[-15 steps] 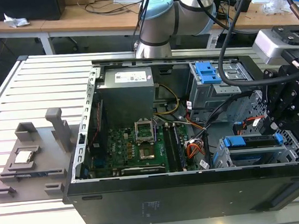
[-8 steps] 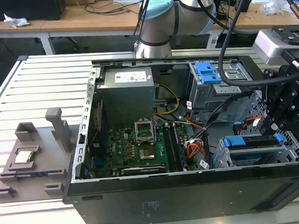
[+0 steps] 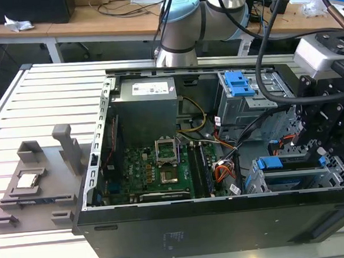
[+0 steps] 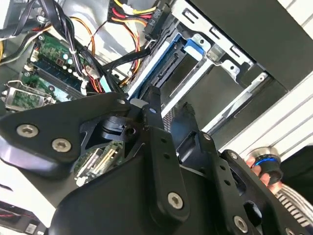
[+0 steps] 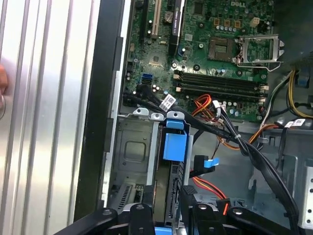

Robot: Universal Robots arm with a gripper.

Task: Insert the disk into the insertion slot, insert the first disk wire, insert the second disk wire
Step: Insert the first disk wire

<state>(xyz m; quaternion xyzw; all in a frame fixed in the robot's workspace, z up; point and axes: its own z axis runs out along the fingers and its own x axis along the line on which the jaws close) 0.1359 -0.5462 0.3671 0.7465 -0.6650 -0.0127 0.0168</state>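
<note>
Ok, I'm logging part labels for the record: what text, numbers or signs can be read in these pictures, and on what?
Power supply label: too small to read.
White cable tag: blurred, unreadable.
Case side marking: too faint to read.
No text can be quoted.

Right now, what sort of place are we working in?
Probably a robotics lab or workshop: an open computer case lies on a slatted metal table, with cluttered wooden desks behind the arm.
</note>
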